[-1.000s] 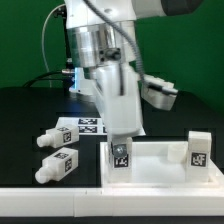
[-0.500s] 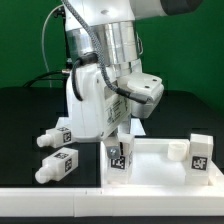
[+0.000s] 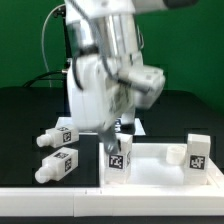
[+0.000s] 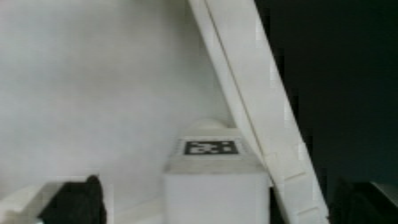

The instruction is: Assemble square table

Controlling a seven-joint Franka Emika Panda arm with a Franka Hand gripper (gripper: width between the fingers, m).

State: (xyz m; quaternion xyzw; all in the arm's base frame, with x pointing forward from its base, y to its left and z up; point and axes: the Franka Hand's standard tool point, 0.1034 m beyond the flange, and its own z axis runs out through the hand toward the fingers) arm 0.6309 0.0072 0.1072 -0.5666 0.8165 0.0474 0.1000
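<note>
One white top [image 3: 155, 169], a square tray with a raised rim, lies flat on the black tabletop [image 3: 25, 110] toward the exterior view's right. There are four short white tagged legs. The corner leg [image 3: 119, 157] and the right-hand leg [image 3: 198, 150] stand upright on the top (long axes vertical). The upper loose leg [image 3: 59, 135] and lower loose leg [image 3: 58, 166] lie sideways on the tabletop, running roughly left to right. One claw [image 3: 118, 131] hangs over the corner leg, jaws spread open.

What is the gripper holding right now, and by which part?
Nothing. The gripper stands open around the upright leg in the table top corner, its fingers clear of the leg's sides.
</note>
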